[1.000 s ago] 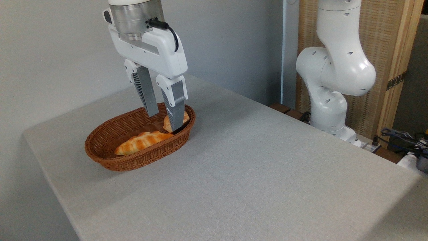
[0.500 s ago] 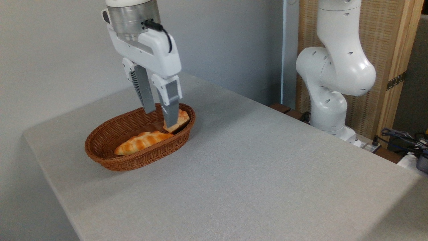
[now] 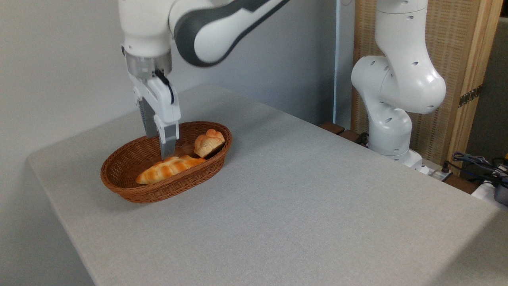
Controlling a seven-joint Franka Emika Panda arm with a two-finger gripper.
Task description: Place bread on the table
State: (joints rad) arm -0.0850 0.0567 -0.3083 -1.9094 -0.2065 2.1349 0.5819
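The hand (image 3: 163,153) points mostly down over the bread (image 3: 168,168), gripper open.

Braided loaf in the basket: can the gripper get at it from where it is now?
Probably yes. The gripper hangs just above the braided loaf, nothing lies over it, and the small bun sits off to the right. The wicker basket wall beside the loaf could crowd one finger.
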